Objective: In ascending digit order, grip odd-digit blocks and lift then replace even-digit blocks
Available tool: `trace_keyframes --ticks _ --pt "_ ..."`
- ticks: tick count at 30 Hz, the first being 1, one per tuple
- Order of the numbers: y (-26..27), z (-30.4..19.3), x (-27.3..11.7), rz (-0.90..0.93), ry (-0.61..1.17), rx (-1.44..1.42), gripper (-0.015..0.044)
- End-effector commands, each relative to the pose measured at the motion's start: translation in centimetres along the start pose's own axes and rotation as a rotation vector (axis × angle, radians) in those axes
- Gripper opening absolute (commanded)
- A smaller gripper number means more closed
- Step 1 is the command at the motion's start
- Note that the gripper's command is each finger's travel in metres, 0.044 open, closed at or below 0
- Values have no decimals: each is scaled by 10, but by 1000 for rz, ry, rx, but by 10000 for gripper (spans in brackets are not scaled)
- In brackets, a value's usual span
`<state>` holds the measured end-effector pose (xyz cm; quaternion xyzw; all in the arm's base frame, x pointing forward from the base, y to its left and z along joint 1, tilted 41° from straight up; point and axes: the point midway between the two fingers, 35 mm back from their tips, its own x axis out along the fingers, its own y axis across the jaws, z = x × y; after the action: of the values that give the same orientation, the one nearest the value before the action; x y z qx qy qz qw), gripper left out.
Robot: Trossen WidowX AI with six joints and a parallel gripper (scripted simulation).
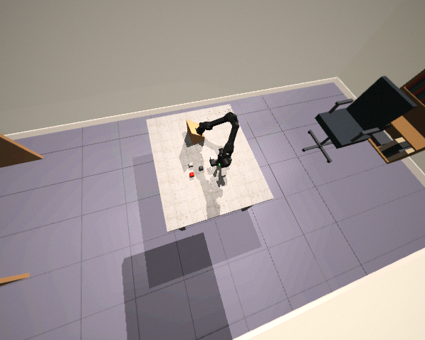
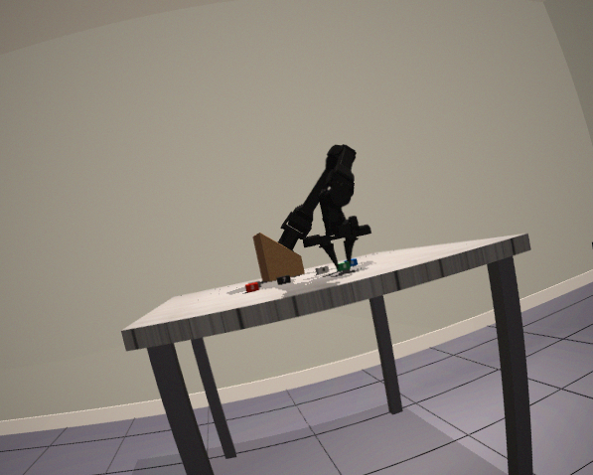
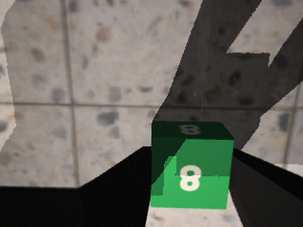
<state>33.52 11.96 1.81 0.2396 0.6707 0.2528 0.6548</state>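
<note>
A green block [image 1: 219, 165] [image 2: 344, 266] [image 3: 206, 157] shows a white 8. My gripper [image 2: 344, 267] [image 3: 188, 157] points down and is shut on it, one finger at each side. Whether the block rests on the table or is slightly raised, I cannot tell. A blue block [image 2: 354, 261] stands just behind it. A white block [image 2: 321, 269] stands to its left in the exterior view. A black block [image 1: 201, 168] [image 2: 283, 279], a red block [image 1: 191, 174] [image 2: 251, 286] and a pale block [image 1: 190, 165] stand farther left. Their digits are too small to read.
The table [image 1: 179, 213] [image 2: 388, 280] carries a wooden wedge [image 1: 195, 132] [image 2: 278, 259] beside the arm's base, behind the blocks. The arm arches over from there. An office chair [image 1: 337, 127] stands on the floor away from the table.
</note>
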Motion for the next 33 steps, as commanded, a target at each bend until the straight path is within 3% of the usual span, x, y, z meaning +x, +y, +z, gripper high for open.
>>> trace_keyframes --ticks 1,33 --pt "0 0 1 6 2 5 120" --pt "0 0 -14 5 2 5 120"
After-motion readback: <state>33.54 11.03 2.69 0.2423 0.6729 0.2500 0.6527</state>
